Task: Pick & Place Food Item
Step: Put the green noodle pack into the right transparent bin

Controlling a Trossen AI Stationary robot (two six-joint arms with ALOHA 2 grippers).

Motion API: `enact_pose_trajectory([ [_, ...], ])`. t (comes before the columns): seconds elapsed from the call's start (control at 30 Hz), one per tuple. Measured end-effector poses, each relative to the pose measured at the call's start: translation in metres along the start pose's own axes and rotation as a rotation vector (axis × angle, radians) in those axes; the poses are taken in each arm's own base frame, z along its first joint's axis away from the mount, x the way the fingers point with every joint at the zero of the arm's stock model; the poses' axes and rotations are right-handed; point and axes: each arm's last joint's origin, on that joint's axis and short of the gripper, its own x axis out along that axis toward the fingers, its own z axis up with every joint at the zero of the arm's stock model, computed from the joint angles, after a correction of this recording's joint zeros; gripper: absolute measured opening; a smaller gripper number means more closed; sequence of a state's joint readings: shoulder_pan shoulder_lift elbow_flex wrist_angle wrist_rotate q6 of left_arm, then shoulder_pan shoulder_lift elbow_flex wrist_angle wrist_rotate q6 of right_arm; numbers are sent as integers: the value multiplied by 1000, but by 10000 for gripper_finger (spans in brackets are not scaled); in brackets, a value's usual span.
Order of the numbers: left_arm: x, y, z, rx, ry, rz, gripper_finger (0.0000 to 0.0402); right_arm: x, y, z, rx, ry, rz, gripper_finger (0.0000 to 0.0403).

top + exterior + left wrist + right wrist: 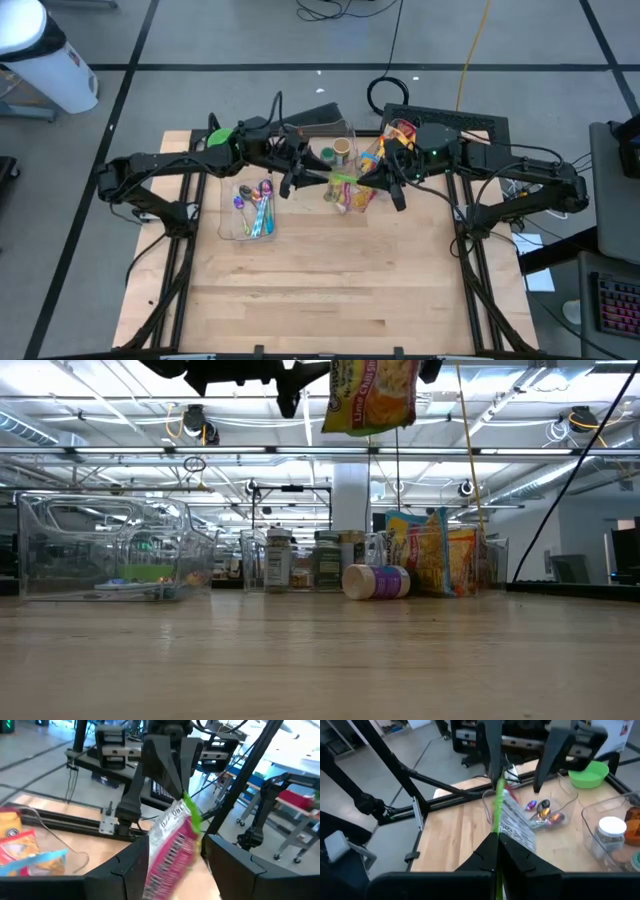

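A snack packet (370, 395), yellow and green in front, white and pink at the back (167, 855), hangs high above the middle of the table. My right gripper (496, 837) reaches in from the table's right and is shut on it. My left gripper (177, 841) comes level from the table's left and is open, one finger on either side of the packet's other end (506, 795). In the high view both grippers (310, 182) (372, 183) meet over the packet (350, 192). My right gripper pinches the packet's green sealed edge (496, 822) between its two shut fingers, coming nearly level from the table's right. The packet is lifted well clear of the table and hangs below the fingers. My left gripper: whether its fingers touch the packet, I cannot tell.
A clear tray of coloured spoons (250, 205) and a green bowl (220, 137) lie at the left. A clear bin with jars (335, 140) and a bin of snack bags (400, 135) stand at the back. A white jar (375, 581) lies on its side.
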State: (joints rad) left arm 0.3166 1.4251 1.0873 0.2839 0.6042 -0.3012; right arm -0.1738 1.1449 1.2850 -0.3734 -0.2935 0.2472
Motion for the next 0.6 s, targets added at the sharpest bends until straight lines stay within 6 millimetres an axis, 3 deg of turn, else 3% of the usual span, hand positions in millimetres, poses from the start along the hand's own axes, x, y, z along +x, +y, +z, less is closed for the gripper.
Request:
enact_pose_trajectory([
  [0.6,7,-7,-1,-16,-20,-29,200,7,-1,3,-19,-24,37,0],
])
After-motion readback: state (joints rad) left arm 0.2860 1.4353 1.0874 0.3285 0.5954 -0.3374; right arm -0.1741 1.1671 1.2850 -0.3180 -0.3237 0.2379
